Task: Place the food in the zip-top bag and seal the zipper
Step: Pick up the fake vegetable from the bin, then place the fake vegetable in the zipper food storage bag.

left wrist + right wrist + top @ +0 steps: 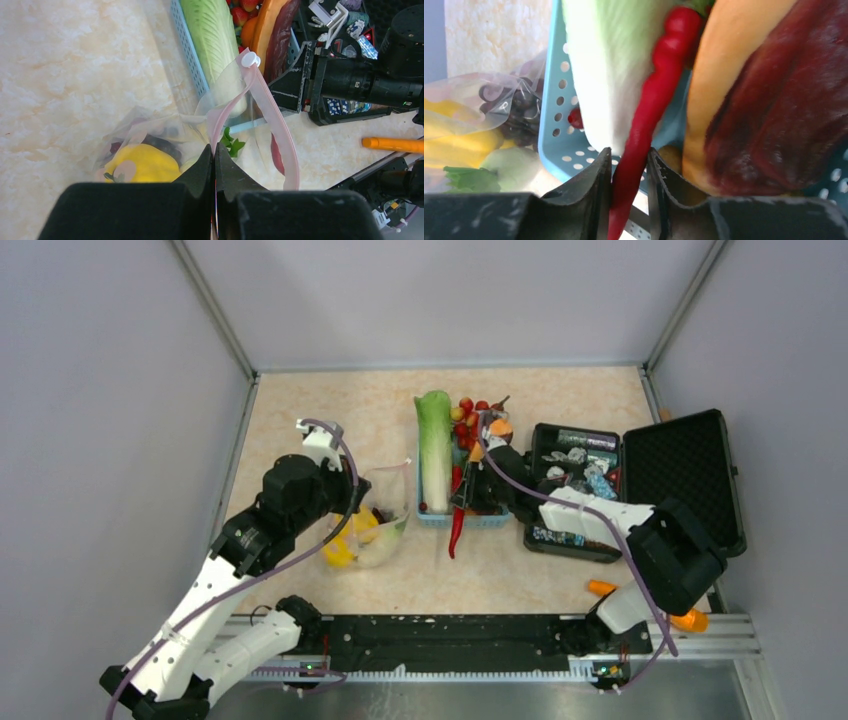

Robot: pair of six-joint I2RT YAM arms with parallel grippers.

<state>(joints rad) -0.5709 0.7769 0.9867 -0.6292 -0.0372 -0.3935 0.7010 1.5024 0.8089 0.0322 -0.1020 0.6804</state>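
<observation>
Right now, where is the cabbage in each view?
Top external: cabbage at centre, in the left half of the basket.
Left wrist: cabbage at top centre, beyond the bag.
Right wrist: cabbage at top, left of centre, beside the chili.
Shared landmark: the basket's blue wall along the cabbage.

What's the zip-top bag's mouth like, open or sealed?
Open: the zipper splits into two pink strips gaping apart below the white slider.

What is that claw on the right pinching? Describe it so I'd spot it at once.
Find the blue basket mid-table, with the green cabbage in it. Just right of the cabbage, a red chili pokes over the basket's near rim, pinched by the right gripper. It is the only long, thin, red thing; the cherry tomatoes are small and round.
</observation>
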